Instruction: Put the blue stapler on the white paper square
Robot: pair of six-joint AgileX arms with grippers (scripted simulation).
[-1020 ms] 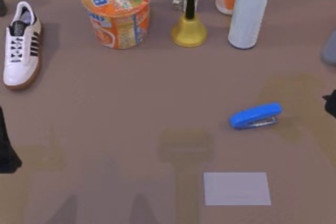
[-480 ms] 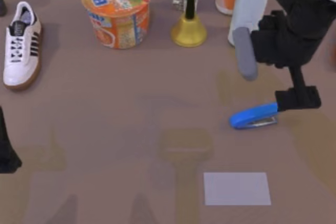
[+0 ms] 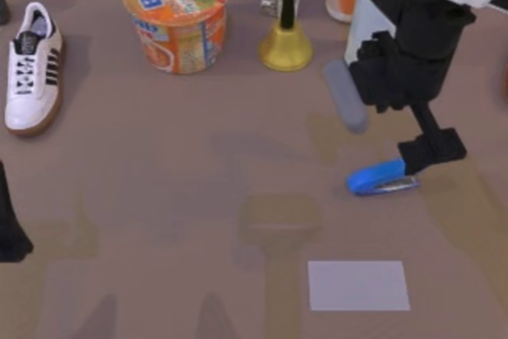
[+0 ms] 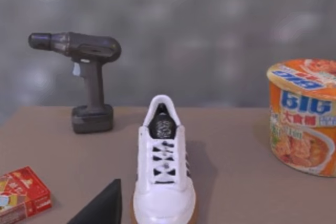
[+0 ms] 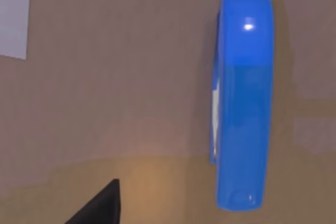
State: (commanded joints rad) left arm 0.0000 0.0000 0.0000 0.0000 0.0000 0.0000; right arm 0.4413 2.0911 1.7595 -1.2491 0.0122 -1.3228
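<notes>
My right jaws (image 3: 431, 151) hover over the blue stapler's (image 3: 379, 177) right end, at four o'clock on the desk (image 3: 159, 164); I cannot tell how wide they stand, and they hold nothing. I should centre across its narrow width before closing. The white paper square (image 3: 359, 285) lies near, toward six o'clock; my left arm sits parked at nine.

Blue stapler (image 3: 376, 177), white paper sq. (image 3: 359, 285)

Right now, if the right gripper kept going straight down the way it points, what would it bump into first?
Most likely the blue stapler. The right gripper hangs over the stapler's right end, and the right wrist view looks straight down at it. How high it hangs is unclear, and it may be off-centre, so it might clip only that end.
</notes>
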